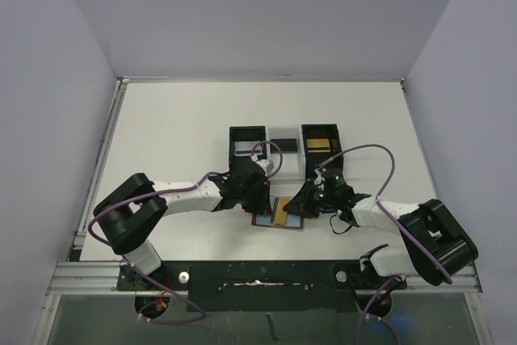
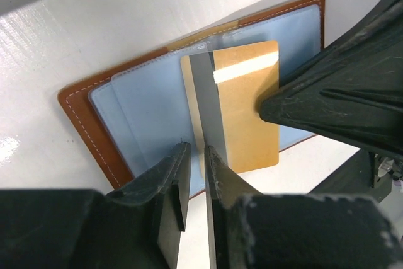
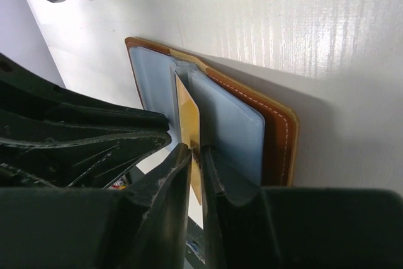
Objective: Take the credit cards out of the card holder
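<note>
While the right gripper (image 3: 196, 155) pinches the gold card (image 2: 245, 111), extraction is in hand.
Holder (image 2: 145, 111) lies open on the table (image 1: 178, 135), centre of the top view. The card sits across its blue pockets and is judged mostly drawn out. Right fingers are clamped on the card's edge. Left gripper (image 2: 196, 152) has its fingers nearly together, tips down at the card's lower edge. Whether they grip anything cannot be told. Next move calls for pulling the card clear with the holder held down.
</note>
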Controlling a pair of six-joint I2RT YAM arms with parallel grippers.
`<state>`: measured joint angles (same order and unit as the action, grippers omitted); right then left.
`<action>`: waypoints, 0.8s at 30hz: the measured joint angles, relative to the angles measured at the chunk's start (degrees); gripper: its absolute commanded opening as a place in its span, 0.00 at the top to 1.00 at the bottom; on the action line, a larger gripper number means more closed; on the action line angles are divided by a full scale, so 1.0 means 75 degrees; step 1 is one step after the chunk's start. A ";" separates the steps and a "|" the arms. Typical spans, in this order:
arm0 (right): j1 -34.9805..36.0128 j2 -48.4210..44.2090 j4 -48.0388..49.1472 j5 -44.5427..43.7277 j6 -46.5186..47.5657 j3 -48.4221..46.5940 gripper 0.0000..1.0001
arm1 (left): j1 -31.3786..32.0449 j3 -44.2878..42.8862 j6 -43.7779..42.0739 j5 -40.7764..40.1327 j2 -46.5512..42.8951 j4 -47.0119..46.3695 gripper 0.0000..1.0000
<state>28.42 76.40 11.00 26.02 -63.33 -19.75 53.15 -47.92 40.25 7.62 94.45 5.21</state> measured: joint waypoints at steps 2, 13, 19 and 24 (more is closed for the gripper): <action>0.0000 0.0000 0.0140 0.0020 -0.0087 0.0061 0.84 | 0.0000 0.0000 0.0035 -0.0015 0.0090 0.0003 0.88; 0.0169 -0.0093 0.0807 -0.0189 -0.0781 0.0536 0.79 | 0.0000 0.0003 0.0402 -0.0044 0.0154 -0.0061 0.89; 0.0376 -0.0096 0.1183 -0.0329 -0.0956 0.0635 0.83 | 0.0000 0.0012 0.0425 -0.0044 0.0154 -0.0096 0.89; 0.0423 -0.0096 0.1466 -0.0458 -0.1087 0.0769 0.80 | 0.0000 0.0032 0.0440 -0.0041 0.0154 -0.0128 0.89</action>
<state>31.59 75.68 22.00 22.59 -71.48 -13.98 53.15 -47.68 43.55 7.31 95.61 4.25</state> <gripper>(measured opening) 0.187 0.110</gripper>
